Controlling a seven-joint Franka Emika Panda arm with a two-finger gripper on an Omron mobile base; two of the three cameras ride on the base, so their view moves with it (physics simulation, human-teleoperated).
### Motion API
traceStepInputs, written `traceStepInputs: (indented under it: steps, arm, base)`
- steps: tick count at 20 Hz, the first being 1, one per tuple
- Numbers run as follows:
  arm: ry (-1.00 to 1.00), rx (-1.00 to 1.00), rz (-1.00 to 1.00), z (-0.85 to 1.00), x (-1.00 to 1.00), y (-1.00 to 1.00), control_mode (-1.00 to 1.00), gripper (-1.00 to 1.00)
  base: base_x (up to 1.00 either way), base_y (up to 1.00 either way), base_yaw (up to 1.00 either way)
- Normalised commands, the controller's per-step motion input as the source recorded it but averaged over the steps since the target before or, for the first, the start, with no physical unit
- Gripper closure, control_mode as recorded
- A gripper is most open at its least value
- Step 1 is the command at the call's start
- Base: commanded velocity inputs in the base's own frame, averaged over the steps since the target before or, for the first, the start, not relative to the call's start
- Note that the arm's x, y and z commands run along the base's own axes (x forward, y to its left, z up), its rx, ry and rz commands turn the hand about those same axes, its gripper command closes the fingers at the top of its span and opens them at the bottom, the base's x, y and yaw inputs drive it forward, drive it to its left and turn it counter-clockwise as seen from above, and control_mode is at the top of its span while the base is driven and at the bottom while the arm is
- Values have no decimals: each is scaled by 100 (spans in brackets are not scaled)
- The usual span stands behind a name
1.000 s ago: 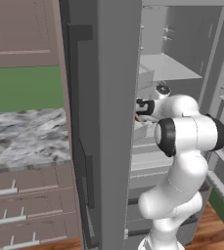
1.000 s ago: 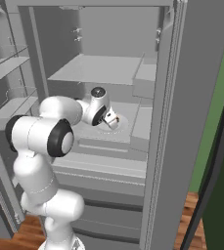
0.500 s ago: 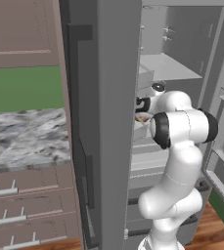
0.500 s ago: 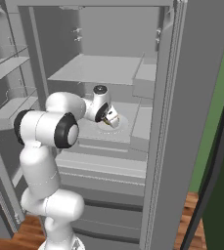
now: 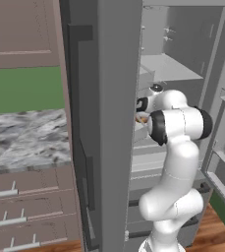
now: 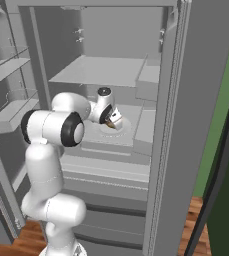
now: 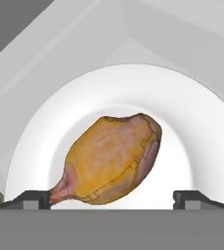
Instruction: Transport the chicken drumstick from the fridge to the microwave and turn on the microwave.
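Golden-orange drumstick: the chicken drumstick (image 7: 111,158) lies on a white plate (image 7: 201,146), narrow end toward the left fingertip (image 7: 28,197) in my hand view.
Plate: on a pale grey shelf (image 6: 136,131) inside the open fridge (image 6: 178,100).
Hand: my hand (image 7: 112,199) hangs just over the drumstick, fingers spread wide on either side, pinching nothing.
Arm: reaches into the fridge at mid-shelf height.

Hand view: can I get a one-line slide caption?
Open gripper poised over the chicken drumstick lying on a white plate inside the fridge.
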Motion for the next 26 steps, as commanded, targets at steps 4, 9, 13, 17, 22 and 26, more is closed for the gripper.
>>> traceStepInputs:
  steps: [4, 9, 13, 17, 22, 26]
  arm:
    - [0, 0, 0, -15, 20, -5, -100, -100]
    - [0, 0, -1, -11, 16, -5, -100, -100]
    - [0, 0, -1, -10, 12, 0, -100, -100]
    - [0, 0, -1, -8, 14, 0, -100, -100]
    - [0, 0, 0, -12, 8, 0, -100, -100]
    - [0, 0, 0, -15, 7, 0, -100, -100]
  base:
    - [0, 0, 0]
    - [0, 0, 0]
    - [0, 0, 0]
    - [0, 0, 0]
    - [0, 0, 0]
    - [0, 0, 0]
